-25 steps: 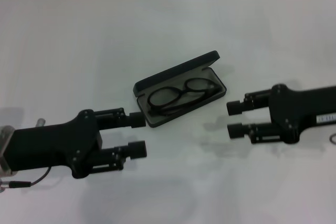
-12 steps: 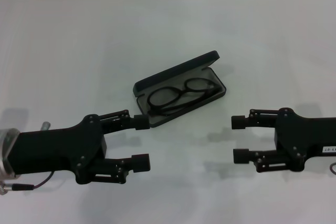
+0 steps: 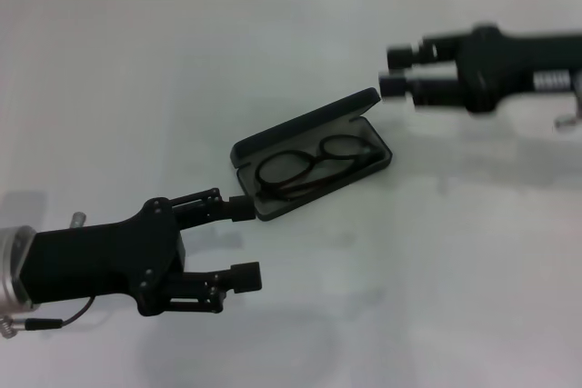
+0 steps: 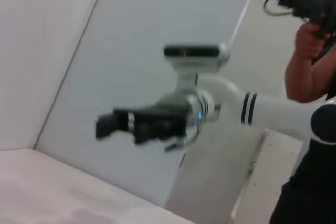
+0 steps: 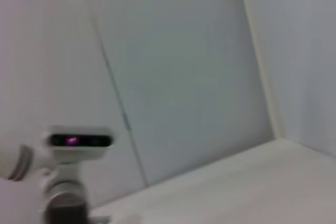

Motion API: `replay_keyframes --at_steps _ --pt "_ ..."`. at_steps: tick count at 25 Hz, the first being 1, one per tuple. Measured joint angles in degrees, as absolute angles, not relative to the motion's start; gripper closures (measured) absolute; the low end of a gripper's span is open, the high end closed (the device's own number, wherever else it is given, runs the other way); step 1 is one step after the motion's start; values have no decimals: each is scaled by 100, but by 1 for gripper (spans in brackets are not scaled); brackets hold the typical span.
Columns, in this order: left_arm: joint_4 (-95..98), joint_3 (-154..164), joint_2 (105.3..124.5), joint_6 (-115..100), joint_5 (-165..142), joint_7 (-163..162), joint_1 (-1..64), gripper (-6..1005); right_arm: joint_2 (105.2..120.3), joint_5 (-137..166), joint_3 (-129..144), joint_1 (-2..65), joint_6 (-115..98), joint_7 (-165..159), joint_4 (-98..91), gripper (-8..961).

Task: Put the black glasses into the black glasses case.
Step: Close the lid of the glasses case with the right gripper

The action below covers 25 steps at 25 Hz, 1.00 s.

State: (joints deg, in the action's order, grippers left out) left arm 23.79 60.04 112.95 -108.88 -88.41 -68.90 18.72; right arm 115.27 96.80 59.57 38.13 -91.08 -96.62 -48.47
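The black glasses [image 3: 314, 165] lie folded inside the open black glasses case [image 3: 311, 152] mid-table [image 3: 109, 88], lid up toward the far edge, the left gripper [image 3: 242, 241] spread empty at its near-left corner, hovering well above it, the right gripper [image 3: 397, 70], also open, raised beyond its far-right corner.

The head view looks forward and steeply down on the white desk [image 3: 436, 252], taking in most of its top up to the wall's foot. The left wrist view faces level across the desk toward the right gripper [image 4: 107, 125] and the wall behind, seen from fairly near. The right wrist view tilts up at wall panels; both wrist views share the desk's surface.
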Motion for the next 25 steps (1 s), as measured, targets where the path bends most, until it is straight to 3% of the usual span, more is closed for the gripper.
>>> replay_keyframes --at_steps 6,12,17,25 --pt "2360 6002 11344 -10677 -8881 -6782 1872 108 11544 10690 6452 4661 -8156 -11166 -5468 544" --pt "2356 6002 11374 -10556 -8875 -6777 1884 109 11608 11159 7183 5708 -7063 -11738 -4454 753" --pt "2353 6003 11423 -10389 -8861 -6776 1895 108 11624 10164 8668 5885 -5621 -11669 -3715 955" --pt "2346 6003 11439 -10225 -8859 -6815 1883 107 11628 8573 10592 5647 -4094 -11472 -3658 955"
